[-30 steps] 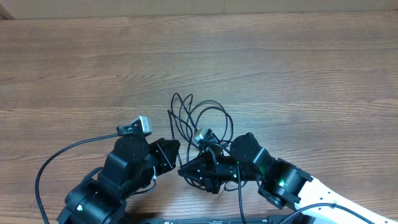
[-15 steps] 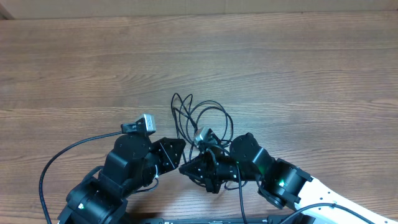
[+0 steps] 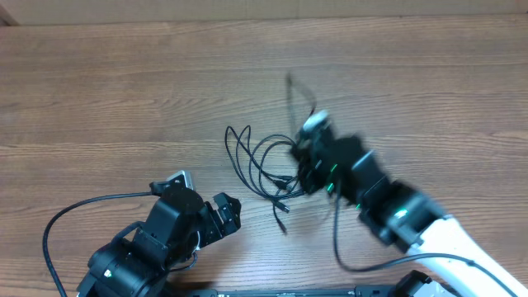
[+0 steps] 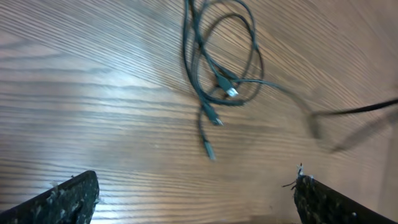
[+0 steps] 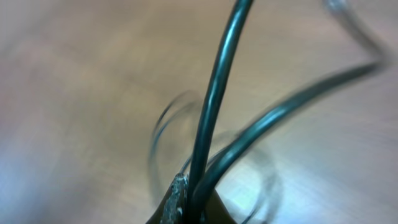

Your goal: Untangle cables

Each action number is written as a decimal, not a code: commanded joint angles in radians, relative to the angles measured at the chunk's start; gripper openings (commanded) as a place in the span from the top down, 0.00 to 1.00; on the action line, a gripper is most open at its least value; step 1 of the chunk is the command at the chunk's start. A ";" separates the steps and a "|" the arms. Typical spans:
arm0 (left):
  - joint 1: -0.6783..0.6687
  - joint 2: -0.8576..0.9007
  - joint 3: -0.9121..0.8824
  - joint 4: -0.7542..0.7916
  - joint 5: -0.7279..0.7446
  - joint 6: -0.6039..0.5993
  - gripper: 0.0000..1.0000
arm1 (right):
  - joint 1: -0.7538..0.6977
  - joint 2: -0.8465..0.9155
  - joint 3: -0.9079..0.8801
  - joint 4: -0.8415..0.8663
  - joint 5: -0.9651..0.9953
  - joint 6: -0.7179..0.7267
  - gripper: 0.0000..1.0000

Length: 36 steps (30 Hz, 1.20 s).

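Several thin black cables (image 3: 254, 158) lie in a loose tangle of loops on the wooden table, with small plug ends trailing toward the near side (image 3: 282, 207). In the left wrist view the same cables (image 4: 219, 59) lie ahead of my left gripper (image 4: 196, 196), which is open and empty, its fingertips (image 4: 71, 196) spread wide and well short of the plugs. From overhead, my left gripper (image 3: 228, 209) sits near-left of the tangle. My right gripper (image 3: 303, 157), blurred by motion, is shut on two cable strands (image 5: 211, 112) at the tangle's right side. One strand (image 3: 291, 87) rises from it.
A thicker black cable (image 3: 62, 219) loops from the left arm's base at the lower left. The table's far edge (image 3: 264, 18) runs along the top of the overhead view. Bare wood surrounds the tangle.
My left gripper has opened, let go of the cables and drawn back toward the lower left. My right arm has swung up and to the right, pulling cable strands with it.
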 commanded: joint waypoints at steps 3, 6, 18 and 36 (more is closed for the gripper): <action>0.000 0.002 -0.003 -0.015 -0.115 0.012 0.01 | -0.148 -0.016 0.376 -0.087 0.110 -0.075 0.96; 0.000 0.002 -0.003 -0.014 -0.131 0.012 0.00 | -0.192 -0.016 0.559 -0.074 0.109 -0.075 0.96; 0.000 0.002 -0.003 -0.014 -0.131 0.012 0.00 | -0.201 -0.022 0.861 -0.034 0.110 -0.114 0.96; 0.000 0.002 -0.003 -0.014 -0.131 0.012 0.01 | -0.163 -0.023 0.861 -0.074 0.119 -0.234 0.96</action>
